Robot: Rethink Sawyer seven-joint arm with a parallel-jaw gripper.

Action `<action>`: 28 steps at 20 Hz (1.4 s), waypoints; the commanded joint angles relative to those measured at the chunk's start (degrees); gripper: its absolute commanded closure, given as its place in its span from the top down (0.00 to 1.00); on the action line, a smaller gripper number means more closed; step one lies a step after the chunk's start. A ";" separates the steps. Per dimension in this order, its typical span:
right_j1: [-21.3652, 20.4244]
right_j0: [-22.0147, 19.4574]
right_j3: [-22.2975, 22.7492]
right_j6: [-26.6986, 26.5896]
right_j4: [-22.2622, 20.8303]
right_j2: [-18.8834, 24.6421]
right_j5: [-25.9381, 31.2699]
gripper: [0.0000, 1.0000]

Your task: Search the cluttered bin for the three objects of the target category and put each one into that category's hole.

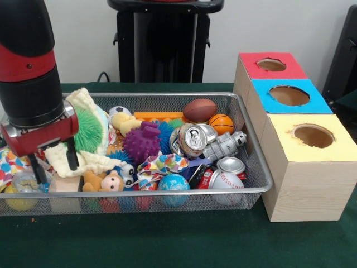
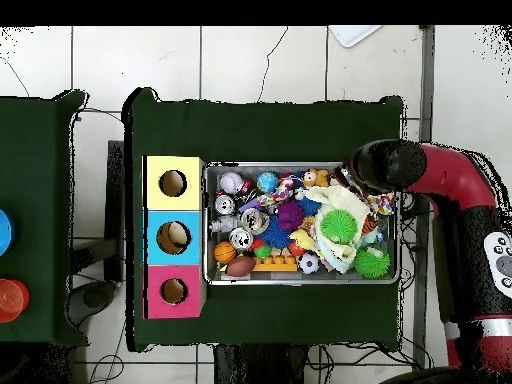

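The wire-mesh bin [image 1: 254, 192] is full of toys and cans; it also shows in the overhead view [image 2: 300, 283]. My gripper [image 1: 54, 164] is open and hangs over the bin's near left corner in the front view. Its fingers [image 1: 71, 156] reach down beside a cream knitted cloth [image 1: 83, 162]. A wrinkly see-through plastic bag [image 1: 23, 181] lies just left of the gripper, under a patterned cloth. I see no other bags in the clutter. The red-topped hole [image 1: 271, 65] is farthest from the camera in the box row, and also shows overhead [image 2: 173, 291]. Overhead, the arm [image 2: 388, 165] hides the gripper.
The blue-topped hole [image 1: 289, 95] and the yellow-topped hole [image 1: 313, 135] lie in separate wooden boxes, right of the bin. Crushed cans [image 1: 192, 139], a purple spiky ball [image 1: 142, 142], a green spiky ball [image 1: 89, 131] and a small football [image 1: 199, 110] fill the bin.
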 commanded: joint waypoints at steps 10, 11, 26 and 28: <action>2.33 2.83 -5.16 -16.66 -6.55 -0.71 3.24 1.00; 2.36 2.91 -5.23 -16.79 -6.79 -0.63 3.21 1.00; 0.70 3.06 -6.20 -18.42 -8.32 -1.30 6.39 1.00; 0.54 2.84 -5.64 -18.28 -8.39 -1.63 6.48 1.00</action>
